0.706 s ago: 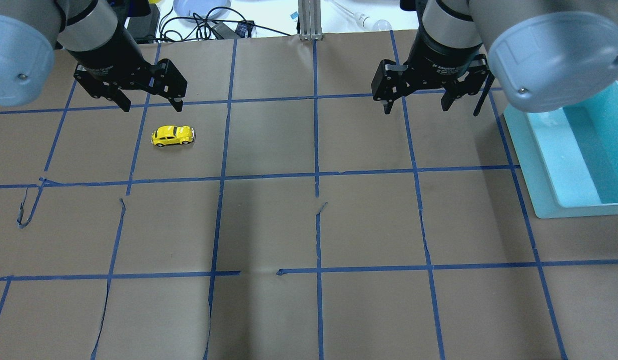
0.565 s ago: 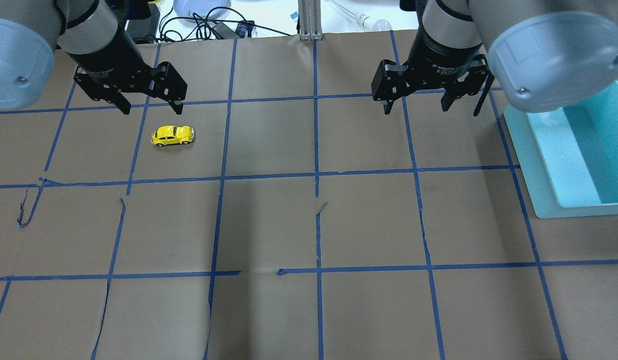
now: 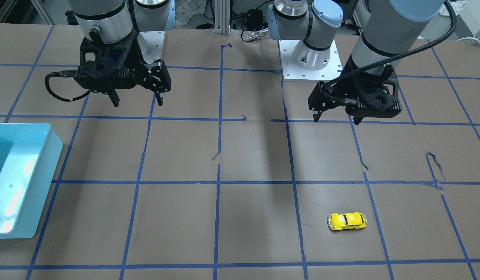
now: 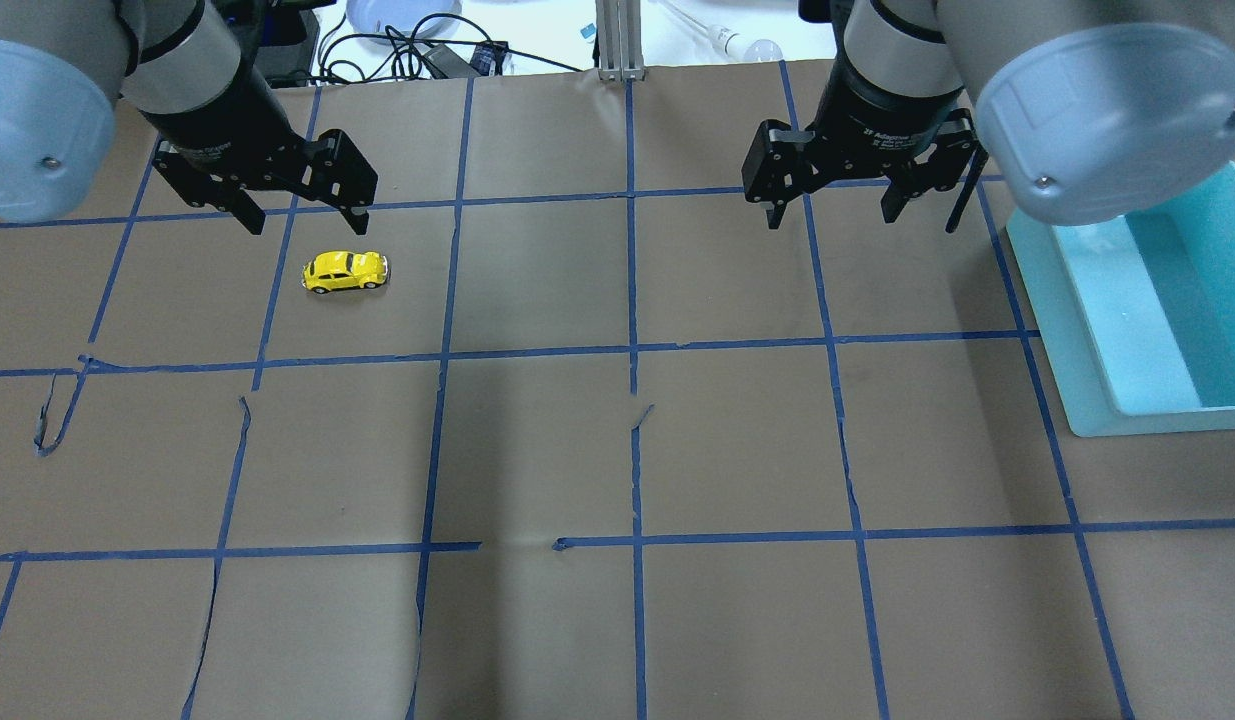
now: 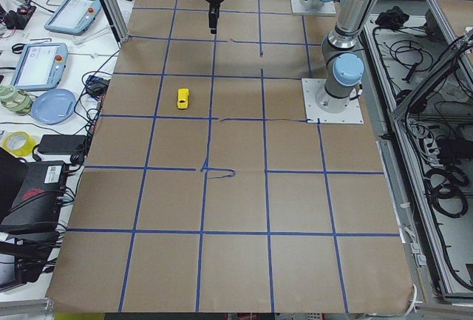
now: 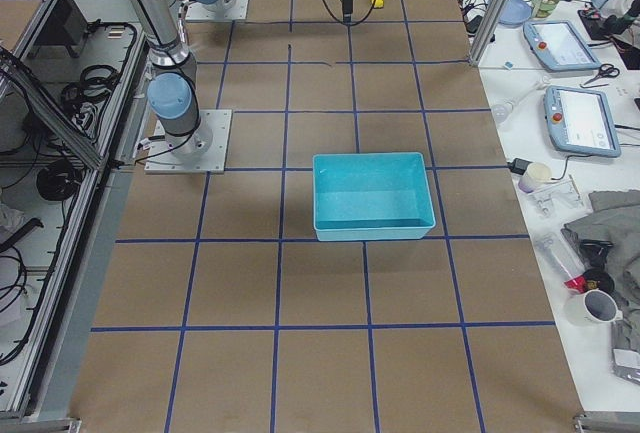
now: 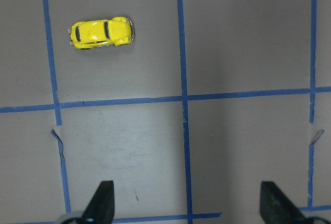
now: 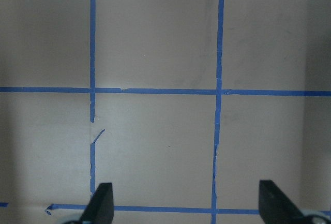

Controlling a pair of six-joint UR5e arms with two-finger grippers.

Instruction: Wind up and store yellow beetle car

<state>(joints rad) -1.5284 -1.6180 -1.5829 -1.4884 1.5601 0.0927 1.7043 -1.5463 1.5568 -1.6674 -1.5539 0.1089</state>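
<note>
The yellow beetle car (image 4: 344, 271) stands on its wheels on the brown paper at the table's far left. It also shows in the front view (image 3: 347, 221), the left side view (image 5: 182, 97) and the left wrist view (image 7: 101, 32). My left gripper (image 4: 305, 222) is open and empty. It hangs above the table, just short of the car on the robot's side (image 3: 336, 119), with its fingertips (image 7: 101, 203) well apart. My right gripper (image 4: 833, 218) is open and empty above the table's right half (image 3: 138, 103).
A light-blue bin (image 4: 1052, 310) stands at the table's right edge, right of my right gripper, and shows empty in the right side view (image 6: 372, 158). Blue tape lines grid the paper. Cables and a blue plate (image 4: 402, 15) lie beyond the far edge, beside a metal post (image 4: 617, 40).
My left gripper has shifted slightly toward the table's near edge. The car and my right gripper have not moved.
</note>
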